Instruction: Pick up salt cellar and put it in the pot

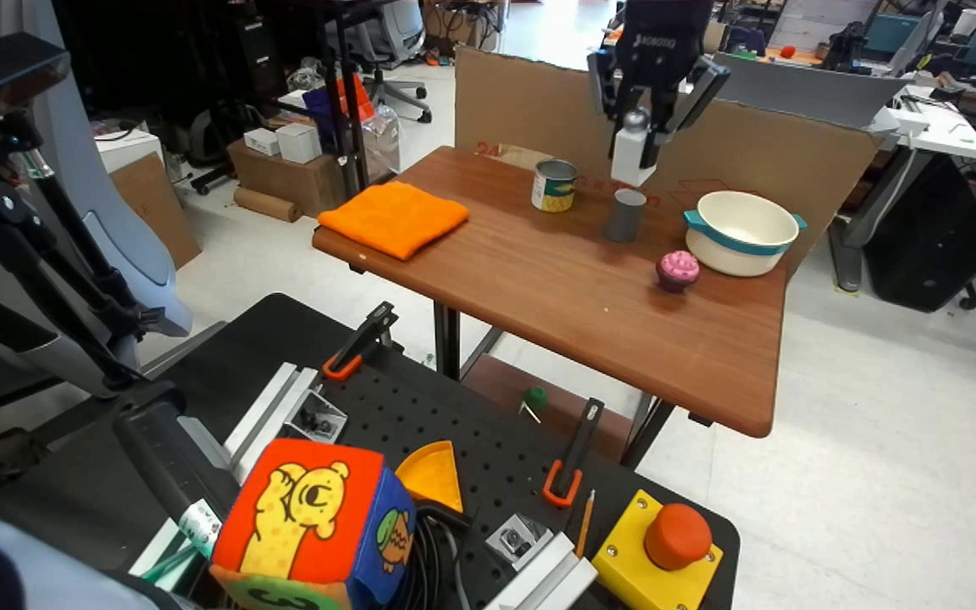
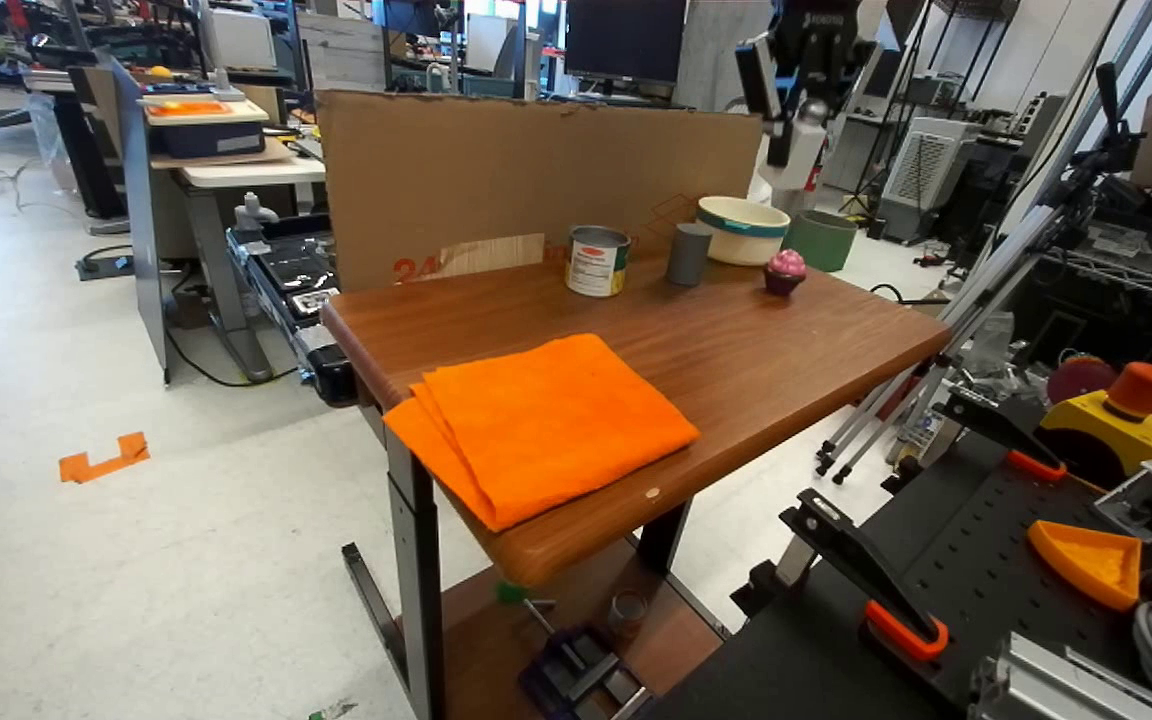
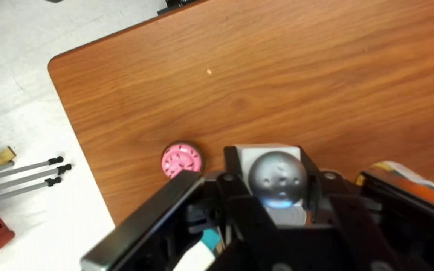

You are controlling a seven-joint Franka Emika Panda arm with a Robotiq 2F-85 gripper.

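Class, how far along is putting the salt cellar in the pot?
Partway: the white silver-domed salt cellar is off the brown wood-grain table. In hand: the black claw grips it in the air. Left: the round cream-and-teal pot stands apart from it, so carry it there and release.

Shaker (image 1: 629, 163) in my gripper (image 3: 271, 165), above the table (image 1: 522, 263).
In wrist view, cupcake (image 3: 182, 160) and pot (image 3: 211, 238) left of my gripper, can (image 3: 399, 168) right.
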